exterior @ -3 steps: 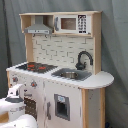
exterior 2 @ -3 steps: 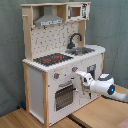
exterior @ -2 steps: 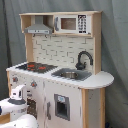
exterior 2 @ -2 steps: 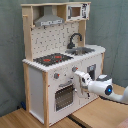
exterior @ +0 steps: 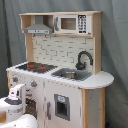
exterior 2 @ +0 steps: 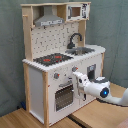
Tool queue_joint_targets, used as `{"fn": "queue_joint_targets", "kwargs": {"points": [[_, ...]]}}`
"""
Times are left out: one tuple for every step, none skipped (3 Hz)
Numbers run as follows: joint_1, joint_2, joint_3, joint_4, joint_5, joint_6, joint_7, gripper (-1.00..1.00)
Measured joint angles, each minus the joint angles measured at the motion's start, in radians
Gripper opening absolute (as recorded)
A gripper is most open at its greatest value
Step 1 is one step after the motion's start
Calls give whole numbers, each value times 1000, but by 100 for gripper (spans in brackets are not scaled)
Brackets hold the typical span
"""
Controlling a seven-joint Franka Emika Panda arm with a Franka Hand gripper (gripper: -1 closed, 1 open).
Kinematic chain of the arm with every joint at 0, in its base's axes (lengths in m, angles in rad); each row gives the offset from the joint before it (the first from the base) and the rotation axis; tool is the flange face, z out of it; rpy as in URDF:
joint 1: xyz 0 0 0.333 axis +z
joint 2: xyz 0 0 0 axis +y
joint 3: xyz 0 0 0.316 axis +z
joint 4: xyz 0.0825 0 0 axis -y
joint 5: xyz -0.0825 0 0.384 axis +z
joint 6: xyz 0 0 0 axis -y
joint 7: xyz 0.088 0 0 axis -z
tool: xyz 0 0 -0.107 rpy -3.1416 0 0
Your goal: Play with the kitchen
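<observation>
The kitchen is a tall white and light-wood toy unit. It has a red-ringed black hob, a sink, a black faucet and a grey hood. My white gripper is at the front panel, at the upper right of the windowed oven door and beside a knob. Whether it touches the panel does not show. In the first exterior view my arm hides part of the oven door.
A grey curtain hangs behind the kitchen. The unit stands on a wooden surface. A toy microwave sits at the upper right of the first exterior view. A small windowed door is below the sink.
My arm has moved closer to the kitchen front: leftward in the second exterior view, rightward in the first exterior view. The kitchen itself looks unchanged.
</observation>
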Motion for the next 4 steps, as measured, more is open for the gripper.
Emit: {"fn": "queue_joint_targets", "kwargs": {"points": [[0, 0, 2, 1, 0, -11, 5, 100], [0, 0, 2, 1, 0, -11, 5, -100], [28, -4, -16, 14, -1, -97, 13, -100], [67, -3, -16, 22, -1, -188, 31, -100]]}}
